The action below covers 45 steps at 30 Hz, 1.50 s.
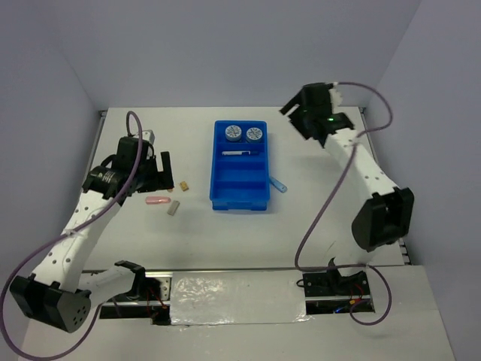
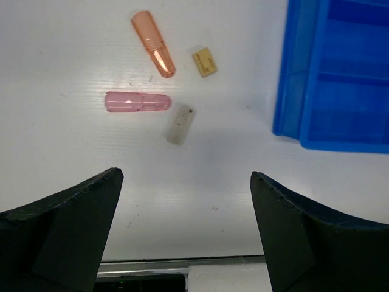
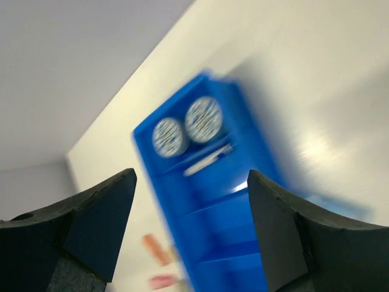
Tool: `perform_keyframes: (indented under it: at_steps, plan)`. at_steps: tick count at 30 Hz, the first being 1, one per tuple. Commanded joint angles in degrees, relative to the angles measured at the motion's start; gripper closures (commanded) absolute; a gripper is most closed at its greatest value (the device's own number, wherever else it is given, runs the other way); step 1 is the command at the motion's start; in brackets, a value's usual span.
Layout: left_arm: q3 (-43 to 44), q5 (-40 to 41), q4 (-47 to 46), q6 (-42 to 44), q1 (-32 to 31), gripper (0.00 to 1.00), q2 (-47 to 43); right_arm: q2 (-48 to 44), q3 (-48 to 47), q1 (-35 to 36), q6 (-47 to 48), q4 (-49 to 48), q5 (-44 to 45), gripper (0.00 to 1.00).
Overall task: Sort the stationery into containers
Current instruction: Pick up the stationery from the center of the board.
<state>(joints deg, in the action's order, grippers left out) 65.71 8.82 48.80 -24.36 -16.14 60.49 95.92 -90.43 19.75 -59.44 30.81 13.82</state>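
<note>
Pink bar (image 2: 137, 101): judged light, rigid, slick; best taken across its middle. Located at 11 o'clock of left gripper (image 2: 185, 176), which is spread wide and empty. Right gripper (image 3: 189, 176) parted, empty.

Pose: left arm bent, wrist tipped down, left gripper (image 2: 185, 176) jaws wide apart, empty; right arm raised, stretched forward, right gripper (image 3: 191, 173) jaws apart, empty.

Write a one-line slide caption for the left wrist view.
Left gripper, open, above an orange bar, pink bar, grey bar and tan bar lying beside the blue tray.
</note>
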Motion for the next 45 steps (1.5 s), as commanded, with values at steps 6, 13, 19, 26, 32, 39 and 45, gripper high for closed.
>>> perform_keyframes:
  at_steps: [6, 13, 19, 26, 32, 39, 45]
  plan:
    - [1.52, 2.34, 0.69, -7.36, 6.73, 0.01, 7.26, 1.11, 11.05, -10.78, 46.93, 13.06, -12.33, 0.15]
    - [3.37, -3.1, -1.51, -7.99, 8.76, 0.01, 10.88, -2.31, 24.94, -8.76, 54.25, -0.9, -23.38, 0.24]
    - [1.0, -9.96, -5.28, -6.14, 8.85, 0.01, 10.27, 0.31, 25.83, -4.99, 61.1, -4.44, -21.84, 0.15]
    - [-1.29, -13.65, -8.8, -4.73, 8.85, 0.01, 8.24, 3.83, 24.87, -3.14, 62.51, -8.04, -20.5, 0.15]
    - [-1.73, -12.07, -8.37, -3.5, 8.85, 0.01, 7.54, 6.03, 24.51, -2.26, 64.1, -8.57, -17.16, 0.24]
    - [-1.82, -12.33, -8.54, -2.8, 8.85, 0.01, 7.63, 9.11, 22.76, -1.73, 64.18, -8.66, -19.45, 0.28]
    - [-2.08, -12.16, -8.63, -2.71, 8.85, 0.01, 7.89, 12.27, 20.56, -0.85, 63.93, -6.99, -16.12, 0.45]
